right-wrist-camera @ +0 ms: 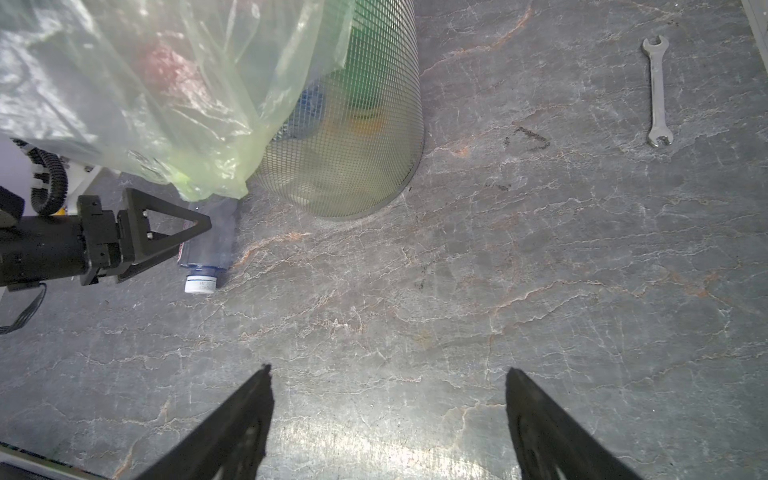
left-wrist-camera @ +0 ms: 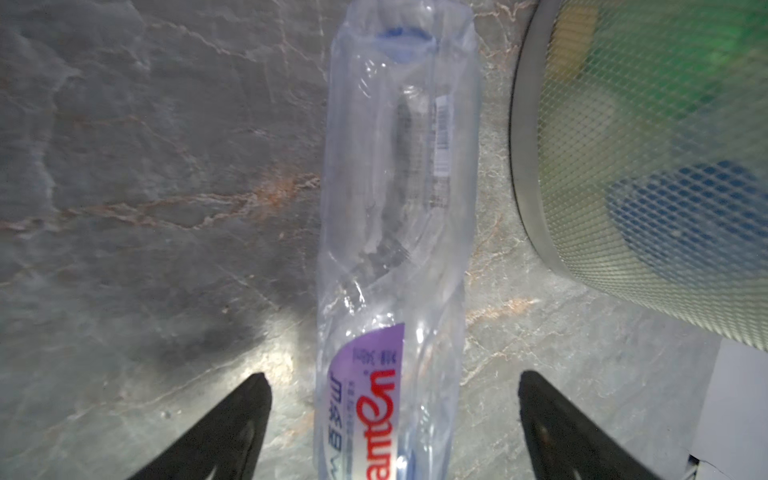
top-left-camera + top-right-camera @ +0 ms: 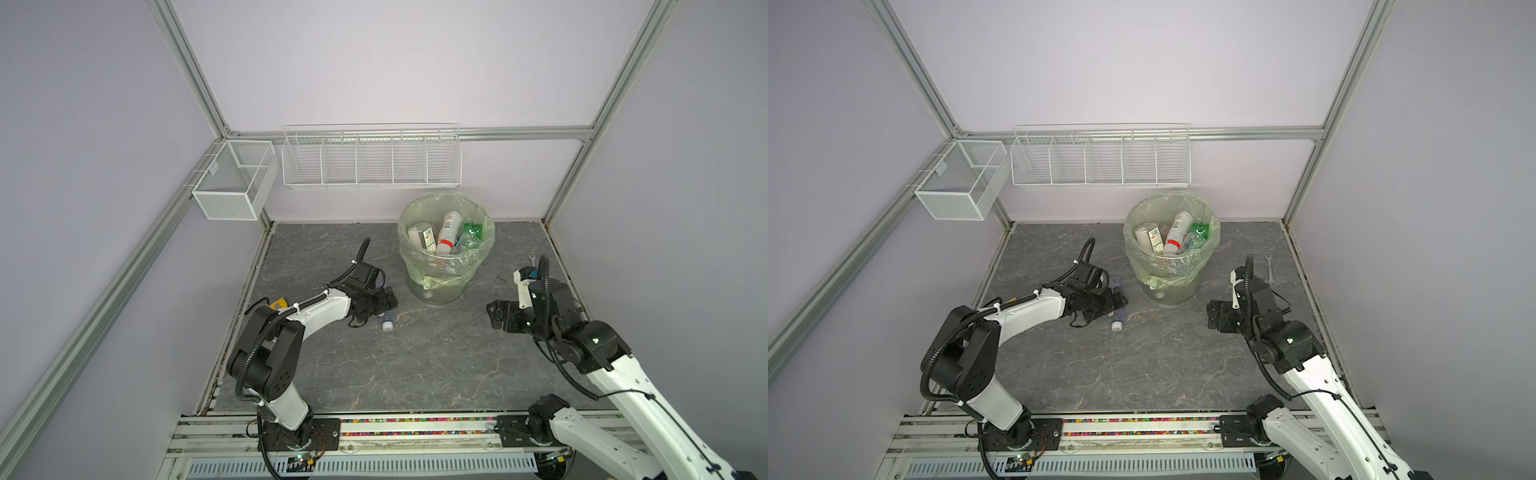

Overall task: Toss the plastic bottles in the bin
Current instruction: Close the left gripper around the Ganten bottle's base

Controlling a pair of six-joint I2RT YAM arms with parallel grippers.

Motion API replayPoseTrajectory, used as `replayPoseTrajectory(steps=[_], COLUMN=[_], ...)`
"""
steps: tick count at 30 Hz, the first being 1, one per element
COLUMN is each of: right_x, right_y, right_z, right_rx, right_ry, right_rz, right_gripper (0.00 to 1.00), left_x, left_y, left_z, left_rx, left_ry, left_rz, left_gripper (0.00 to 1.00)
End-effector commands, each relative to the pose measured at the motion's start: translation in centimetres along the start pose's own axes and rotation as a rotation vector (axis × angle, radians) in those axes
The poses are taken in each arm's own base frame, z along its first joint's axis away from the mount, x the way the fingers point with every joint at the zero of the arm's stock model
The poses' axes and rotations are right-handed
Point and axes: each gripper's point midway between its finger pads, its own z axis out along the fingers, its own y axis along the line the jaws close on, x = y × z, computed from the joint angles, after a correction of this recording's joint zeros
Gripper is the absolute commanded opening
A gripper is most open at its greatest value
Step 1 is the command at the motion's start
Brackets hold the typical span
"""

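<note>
Left gripper [image 2: 393,375] stands spread wide, one black finger on each side of a clear, crumpled plastic bottle [image 2: 399,208]. Table shows in the gap on both sides, so nothing is pinched. That bottle lies flat on the grey marbled table [image 3: 415,365], its purple label between the fingers and its white cap [image 1: 200,284] turned toward the robot's side, just beside the foot of the bin [image 3: 436,291]. Inside the bin's pale green bag lie other bottles, among them a white bottle [image 3: 448,232] with a red band and a green bottle [image 3: 473,230]. Right gripper [image 1: 388,369] hovers over bare table, fingers likewise spread, apart from the bin. A wrench [image 1: 656,91] lies near the table's right edge.
</note>
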Motion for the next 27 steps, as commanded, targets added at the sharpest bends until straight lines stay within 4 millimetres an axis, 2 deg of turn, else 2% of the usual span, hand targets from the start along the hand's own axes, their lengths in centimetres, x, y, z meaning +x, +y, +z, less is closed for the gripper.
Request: replayPoseTrajectory(steps=[1, 6, 16, 21, 27], right_x=[0.4, 0.6, 0.5, 0.5, 0.5], right_y=[-0.3, 0.0, 0.0, -0.1, -0.1], right_z=[0.6, 1.0, 0.4, 0.3, 0.2], right_rx=[0.007, -0.003, -0.009, -0.005, -0.006], right_ry=[0.009, 0.021, 0.009, 0.007, 0.015], right_rz=[0.014, 0.012, 0.013, 0.01, 0.01], right_gripper=[0.88, 0.89, 0.89, 0.88, 0.88], left_x=[-0.5, -0.2, 0.1, 0.2, 0.2], left_y=[0.9, 1.0, 0.6, 0.3, 0.4], left_z=[0.4, 0.7, 1.5, 1.9, 1.6], left_rx=[-0.069, -0.059, -0.046, -0.04, -0.049], left_ry=[-0.009, -0.012, 0.006, 0.017, 0.01], left_rz=[0.028, 0.025, 0.031, 0.035, 0.037], left_gripper=[0.92, 0.87, 0.75, 0.74, 0.64])
